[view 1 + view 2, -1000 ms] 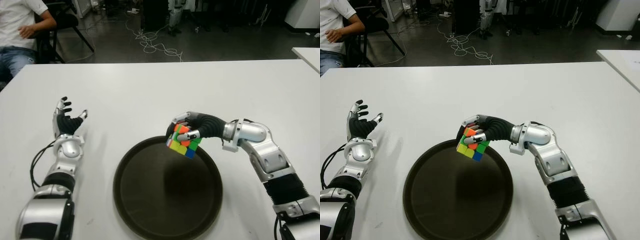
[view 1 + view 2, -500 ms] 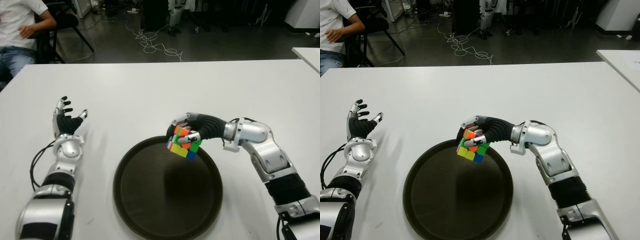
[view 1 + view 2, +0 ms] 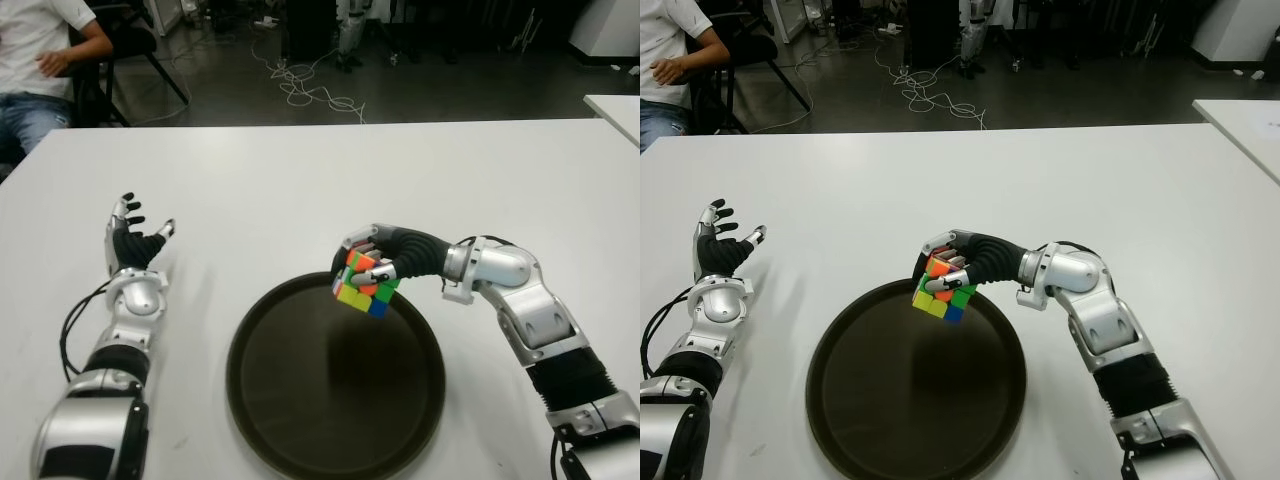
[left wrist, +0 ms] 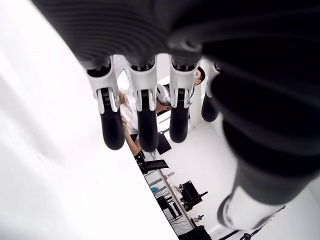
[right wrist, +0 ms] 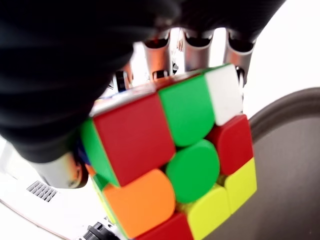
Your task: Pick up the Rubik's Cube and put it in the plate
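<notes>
Fingers [image 3: 362,243] of right robot hand [image 3: 372,262] clasp Rubik's Cube [image 3: 364,284].

Bare plate [image 3: 330,400] below; white table [image 3: 300,190] open around it.

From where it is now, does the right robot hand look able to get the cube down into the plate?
Probably yes: the right robot hand holds the cube over the plate's far rim, nothing between.
</notes>
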{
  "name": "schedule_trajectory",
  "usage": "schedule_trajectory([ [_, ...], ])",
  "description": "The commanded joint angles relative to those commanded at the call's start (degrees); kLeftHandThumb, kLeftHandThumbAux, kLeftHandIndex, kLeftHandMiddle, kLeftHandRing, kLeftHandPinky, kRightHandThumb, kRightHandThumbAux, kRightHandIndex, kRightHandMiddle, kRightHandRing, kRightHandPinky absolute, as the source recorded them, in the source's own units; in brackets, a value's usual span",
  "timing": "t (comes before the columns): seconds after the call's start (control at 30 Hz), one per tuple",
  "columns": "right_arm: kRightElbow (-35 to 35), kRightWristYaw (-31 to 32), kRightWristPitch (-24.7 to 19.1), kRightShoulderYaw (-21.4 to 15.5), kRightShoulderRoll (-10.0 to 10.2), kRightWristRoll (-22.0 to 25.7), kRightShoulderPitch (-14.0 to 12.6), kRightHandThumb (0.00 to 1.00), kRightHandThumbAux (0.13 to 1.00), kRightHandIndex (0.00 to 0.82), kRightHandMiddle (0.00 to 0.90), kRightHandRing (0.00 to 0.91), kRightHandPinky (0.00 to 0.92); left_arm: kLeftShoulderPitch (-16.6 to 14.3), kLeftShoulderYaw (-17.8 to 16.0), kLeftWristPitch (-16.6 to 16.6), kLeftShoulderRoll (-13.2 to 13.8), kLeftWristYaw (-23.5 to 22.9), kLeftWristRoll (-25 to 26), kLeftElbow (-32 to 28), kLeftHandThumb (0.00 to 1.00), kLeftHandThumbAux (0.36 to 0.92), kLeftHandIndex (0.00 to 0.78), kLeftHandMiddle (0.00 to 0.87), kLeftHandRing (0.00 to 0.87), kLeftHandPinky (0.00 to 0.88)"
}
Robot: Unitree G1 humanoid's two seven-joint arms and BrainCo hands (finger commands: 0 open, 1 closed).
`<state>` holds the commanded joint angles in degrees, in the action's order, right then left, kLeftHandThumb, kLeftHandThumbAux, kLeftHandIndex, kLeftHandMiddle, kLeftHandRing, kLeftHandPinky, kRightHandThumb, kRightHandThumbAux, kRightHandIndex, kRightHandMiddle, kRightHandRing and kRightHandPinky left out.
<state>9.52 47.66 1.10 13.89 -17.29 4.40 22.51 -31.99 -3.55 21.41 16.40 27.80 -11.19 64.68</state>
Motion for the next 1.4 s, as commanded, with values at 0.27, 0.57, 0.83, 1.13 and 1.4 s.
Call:
schedule_trajectory([
  [0.27, -0.4, -1.2, -0.2, 0.0, 0.4, -0.3, -0.4, 0.681, 0.732, 0.435, 0.789, 0.814, 0.798, 0.0, 0.2, 0.4, 0.0, 0.6, -0.4, 0.0, 0.141, 0.783, 0.12, 0.194, 0.214, 0.267],
  [0.57, -0.1, -4.8, 5.0, -0.3, 2.1, -0.9, -2.1, 0.68, 0.732, 0.435, 0.774, 0.797, 0.774, 0.1, -0.3, 0.9, -0.1, 0.0, 0.3, 0.2, 0.163, 0.778, 0.122, 0.193, 0.217, 0.27],
  [0.83, 2.9, -8.2, 14.4, -1.1, 4.4, -1.1, -3.1, 0.437, 0.731, 0.426, 0.527, 0.542, 0.502, 0.1, 0.2, 0.4, 0.2, 0.4, -0.3, 0.1, 0.138, 0.769, 0.114, 0.178, 0.191, 0.209],
  [1.13, 11.4, -1.4, 23.9, -1.1, 6.0, 3.7, -1.2, 0.015, 0.646, 0.138, 0.112, 0.118, 0.124, 0.1, 0.2, 0.5, 0.2, 0.1, -0.4, 0.0, 0.133, 0.779, 0.114, 0.192, 0.203, 0.217],
  [1.4, 15.7, 9.3, 22.9, -1.4, 6.4, 9.5, 1.6, 0.0, 0.611, 0.012, 0.007, 0.01, 0.023, 0.1, 0.1, 0.0, 0.1, 0.0, -0.1, -0.4, 0.131, 0.777, 0.111, 0.181, 0.193, 0.216],
])
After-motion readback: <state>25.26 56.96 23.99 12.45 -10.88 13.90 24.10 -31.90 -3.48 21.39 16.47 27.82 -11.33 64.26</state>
